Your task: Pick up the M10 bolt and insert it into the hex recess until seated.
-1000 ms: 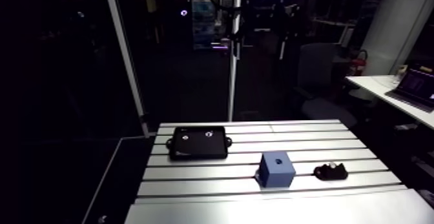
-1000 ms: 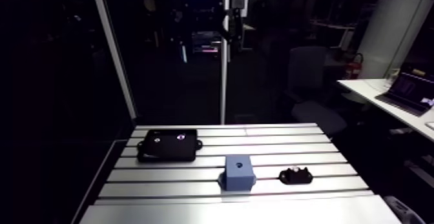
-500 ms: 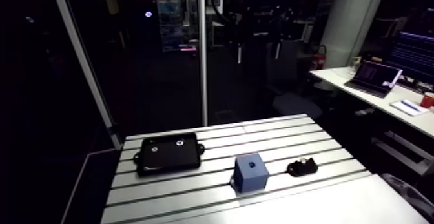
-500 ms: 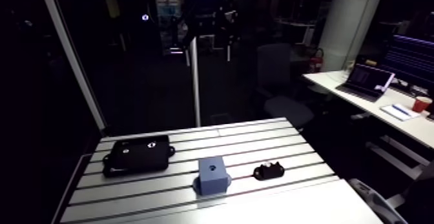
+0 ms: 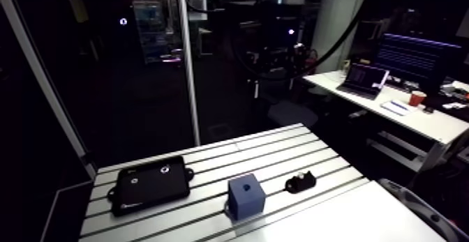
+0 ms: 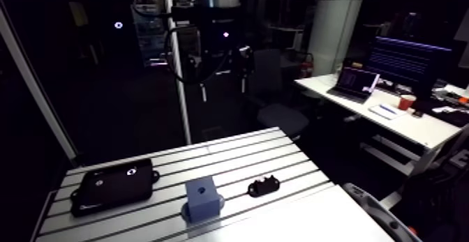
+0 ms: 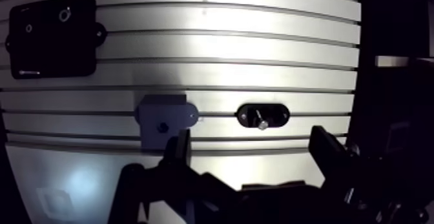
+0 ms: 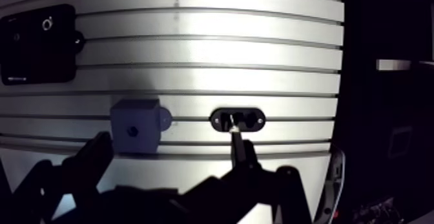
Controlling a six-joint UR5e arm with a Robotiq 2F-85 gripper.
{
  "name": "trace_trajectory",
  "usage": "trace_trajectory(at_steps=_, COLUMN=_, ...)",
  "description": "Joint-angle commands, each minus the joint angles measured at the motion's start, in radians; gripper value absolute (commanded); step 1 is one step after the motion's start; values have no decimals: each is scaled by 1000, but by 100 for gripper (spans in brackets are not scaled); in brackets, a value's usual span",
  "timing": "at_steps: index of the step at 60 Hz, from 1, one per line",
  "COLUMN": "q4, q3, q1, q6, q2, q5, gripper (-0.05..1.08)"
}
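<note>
The M10 bolt [image 7: 261,119] stands upright, silver, in a small black oval holder [image 7: 279,114] on the slotted table [image 7: 213,46]. A blue block [image 7: 161,119] with a small recess in its top face sits a short way beside the holder, seen in the arm view as the blue block [image 5: 246,197] and the holder [image 5: 300,183]. My gripper [image 7: 252,152] hangs high above the table, open, nothing between its fingers [image 7: 177,150]. The bolt lies just ahead of the gap between them.
A flat black plate [image 7: 53,36] with two pale round marks lies beyond the blue block toward the table's far corner. A pale smooth surface [image 5: 349,217] borders the slotted top on the near side. The table's edge drops to dark floor past the holder.
The arm view has swung and shifted, so the table now sits lower and further left in it. The plate, block and holder keep their places relative to one another.
</note>
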Motion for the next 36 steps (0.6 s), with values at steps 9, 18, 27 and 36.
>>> trace_trajectory(at_steps=9, q4=-92, q3=152, q1=-150, q6=-78, q2=-10, q5=144, gripper=1)
trace_trajectory(at_steps=18, q4=-137, q3=178, q1=-193, q6=-81, q2=-2, q5=150, gripper=1)
trace_trajectory(at_steps=27, q4=-176, q3=206, q1=-193, q6=-82, q2=6, q5=146, gripper=1)
trace_trajectory(at_steps=36, q4=-188, q3=221, q1=-192, q6=-81, q2=29, q5=143, gripper=1)
